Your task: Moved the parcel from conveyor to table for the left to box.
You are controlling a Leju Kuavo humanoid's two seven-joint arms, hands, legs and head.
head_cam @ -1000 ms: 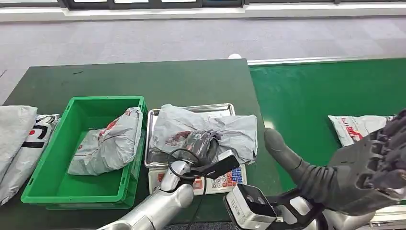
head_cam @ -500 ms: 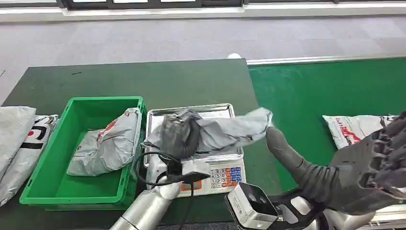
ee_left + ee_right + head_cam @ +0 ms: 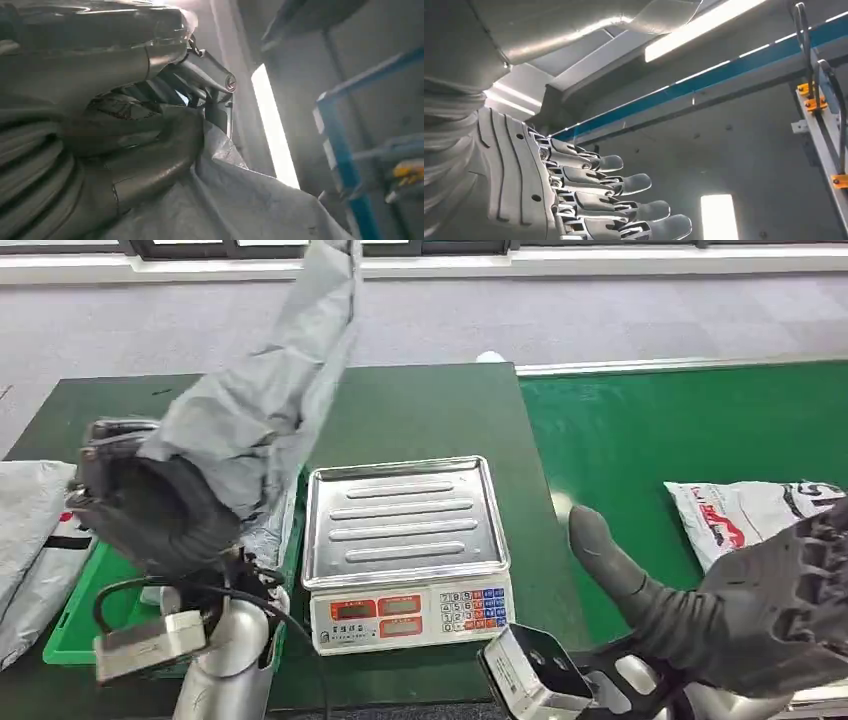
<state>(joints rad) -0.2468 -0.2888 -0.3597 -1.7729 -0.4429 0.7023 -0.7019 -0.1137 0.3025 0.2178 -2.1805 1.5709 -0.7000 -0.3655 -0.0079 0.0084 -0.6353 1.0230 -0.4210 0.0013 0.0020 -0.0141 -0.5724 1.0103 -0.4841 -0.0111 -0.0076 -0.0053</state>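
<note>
From the head view, the left hand [image 3: 150,515] is raised above the near left of the dark green worktop [image 3: 420,415], its fingers closed around one end of a soft grey plastic mailer parcel [image 3: 265,390]. The parcel stands up from the hand, well clear of the worktop, over the green plastic box [image 3: 70,630], which is largely hidden behind the hand. A steel-topped weighing scale with a keypad [image 3: 405,545] sits just right of the box, its pan bare. Grey mailer bags [image 3: 30,540] lie at the worktop's left edge. On the bright green conveyor belt [image 3: 680,430] to the right lies a white mailer bag with red print [image 3: 745,515]. The right hand [image 3: 760,605] hovers near it, fingers spread, holding nothing.

In the left wrist view, the thumb and fingers [image 3: 150,155] clamp crumpled grey parcel film [image 3: 240,200].

In the right wrist view, the right hand's fingers [image 3: 619,187] are extended and apart against the ceiling.
</note>
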